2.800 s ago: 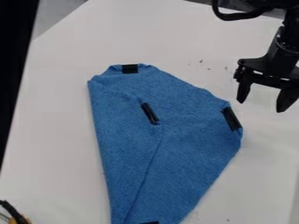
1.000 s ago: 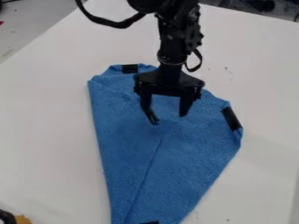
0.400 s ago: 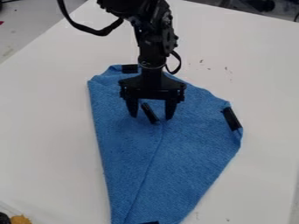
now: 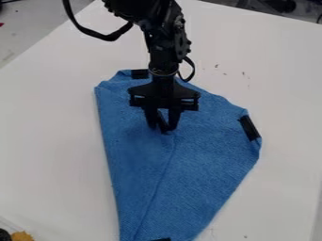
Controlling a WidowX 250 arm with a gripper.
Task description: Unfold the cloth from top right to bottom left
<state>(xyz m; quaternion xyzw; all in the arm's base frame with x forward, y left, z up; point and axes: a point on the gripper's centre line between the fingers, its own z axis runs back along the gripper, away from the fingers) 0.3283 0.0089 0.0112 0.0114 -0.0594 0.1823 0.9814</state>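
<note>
Near the frame's centre, one black two-finger gripper [image 4: 162,124] is partly open — between its fingers is one of four black strips [image 4: 165,128] on one folded blue cloth [image 4: 195,160].

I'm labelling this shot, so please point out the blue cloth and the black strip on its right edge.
Blue cloth [image 4: 198,164]: camera view, right of its crease.
Black strip [image 4: 250,128]: camera view, its middle.

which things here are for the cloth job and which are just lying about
For the job:
blue cloth
black strips on the cloth
pincer, at the middle strip
white table under the cloth

Apparently just lying about:
orange-brown thing, bottom left corner
black thing beside it
dark specks on the table
</note>
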